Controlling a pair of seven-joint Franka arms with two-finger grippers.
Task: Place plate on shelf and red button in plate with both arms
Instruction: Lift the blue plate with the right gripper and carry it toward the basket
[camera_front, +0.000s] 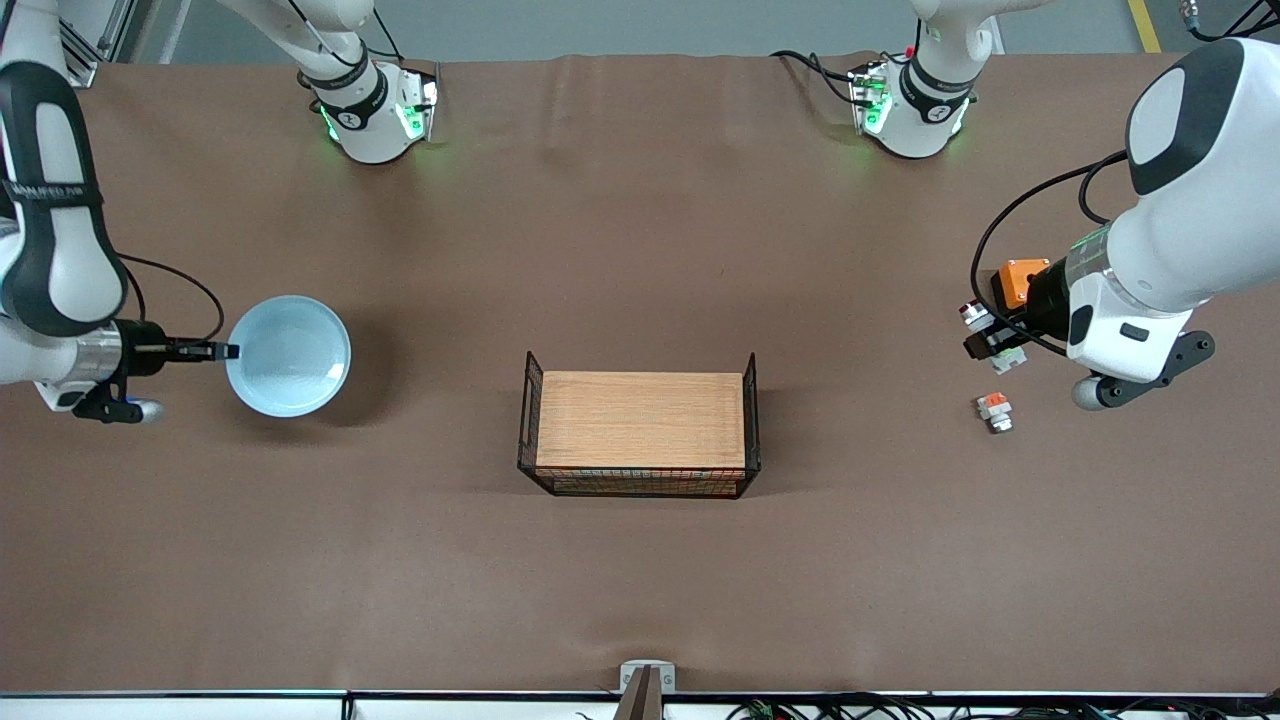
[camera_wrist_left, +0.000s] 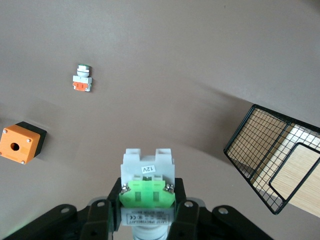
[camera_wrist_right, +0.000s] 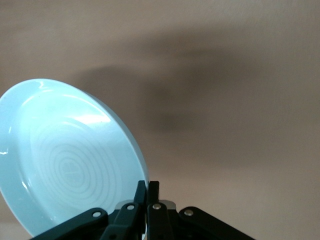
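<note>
The pale blue plate (camera_front: 288, 355) is at the right arm's end of the table. My right gripper (camera_front: 225, 351) is shut on its rim and holds it tilted, a little above the cloth. In the right wrist view, my right gripper (camera_wrist_right: 152, 187) pinches the edge of the plate (camera_wrist_right: 65, 160). My left gripper (camera_front: 985, 338) is shut on the red button (camera_front: 972, 316) and holds it in the air at the left arm's end of the table. In the left wrist view, the button's green block and white body (camera_wrist_left: 148, 170) sit between the fingers of my left gripper (camera_wrist_left: 148, 191).
A black wire basket (camera_front: 640, 485) with a wooden board in it stands mid-table and shows in the left wrist view (camera_wrist_left: 252, 150). A white part with an orange-red top (camera_front: 994, 411) (camera_wrist_left: 82, 80) and an orange box (camera_front: 1018, 282) (camera_wrist_left: 19, 142) lie near my left gripper.
</note>
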